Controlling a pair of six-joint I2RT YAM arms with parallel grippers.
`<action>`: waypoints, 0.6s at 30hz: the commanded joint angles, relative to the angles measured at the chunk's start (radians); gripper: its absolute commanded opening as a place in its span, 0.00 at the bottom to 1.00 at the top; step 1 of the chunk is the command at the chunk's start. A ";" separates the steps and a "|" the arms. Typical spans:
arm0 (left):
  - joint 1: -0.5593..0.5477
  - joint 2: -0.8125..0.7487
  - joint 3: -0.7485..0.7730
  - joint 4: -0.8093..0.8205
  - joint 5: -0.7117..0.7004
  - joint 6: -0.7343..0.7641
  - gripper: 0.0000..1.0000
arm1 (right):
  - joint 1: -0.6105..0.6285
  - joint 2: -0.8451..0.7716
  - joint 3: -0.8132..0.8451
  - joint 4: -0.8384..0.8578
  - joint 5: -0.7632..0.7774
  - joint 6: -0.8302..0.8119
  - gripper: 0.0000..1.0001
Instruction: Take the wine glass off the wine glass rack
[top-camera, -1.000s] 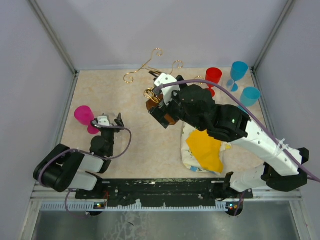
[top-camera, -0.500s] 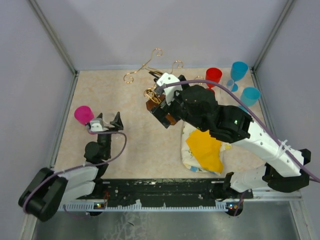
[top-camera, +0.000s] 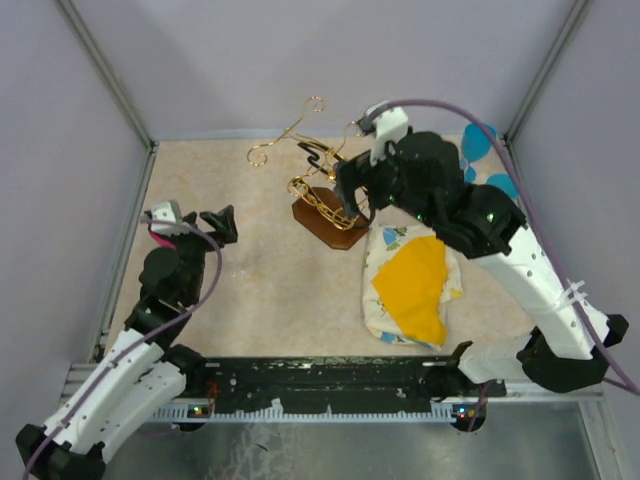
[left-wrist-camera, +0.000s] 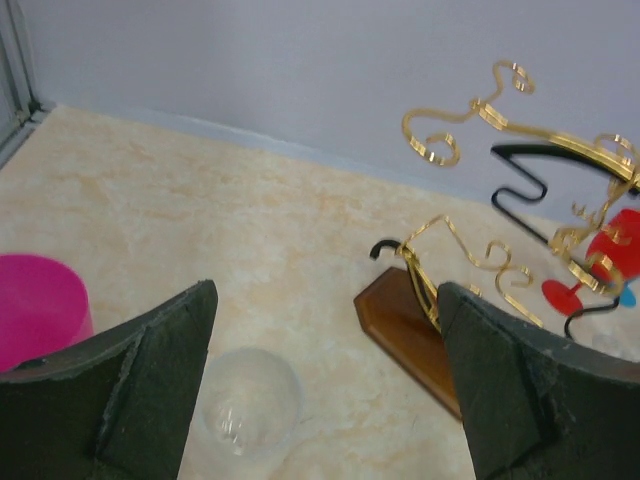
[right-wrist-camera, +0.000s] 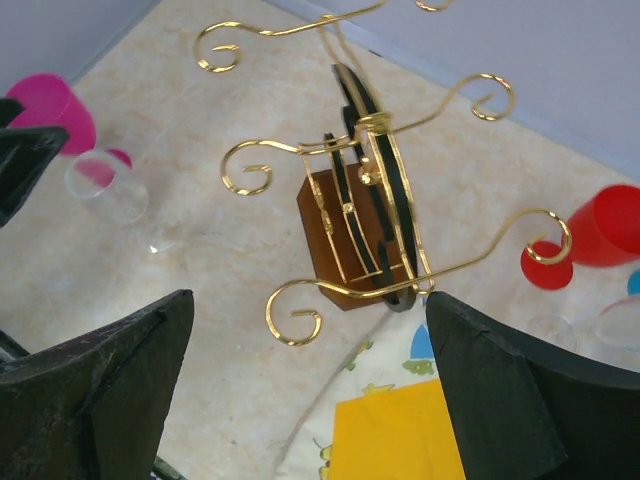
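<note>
Top external view: the wine glass rack stands mid-table, and nothing can be seen hanging from its gold arms. The left gripper is well apart at the left edge, and the right gripper hovers just beside the rack. Left wrist view: the fingers are spread wide and empty. Below them a clear wine glass rests on the table near a pink glass, well apart from the rack; whether it stands upright or lies on its side cannot be told. Right wrist view: the jaws are equally wide and hold nothing. Every curled hook in sight is bare above the dark wooden base, with a red glass beyond. The removal therefore appears complete, with nothing left to do but pull the arms back.
</note>
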 joint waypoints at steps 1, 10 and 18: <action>-0.007 0.145 0.333 -0.454 0.010 -0.109 0.96 | -0.254 0.092 0.207 -0.114 -0.179 0.241 0.99; 0.022 0.808 1.312 -1.003 0.144 -0.081 0.99 | -0.601 0.417 0.638 -0.286 -0.394 0.354 0.99; 0.294 1.001 1.542 -1.206 0.417 -0.168 1.00 | -0.772 0.429 0.458 -0.236 -0.370 0.312 0.99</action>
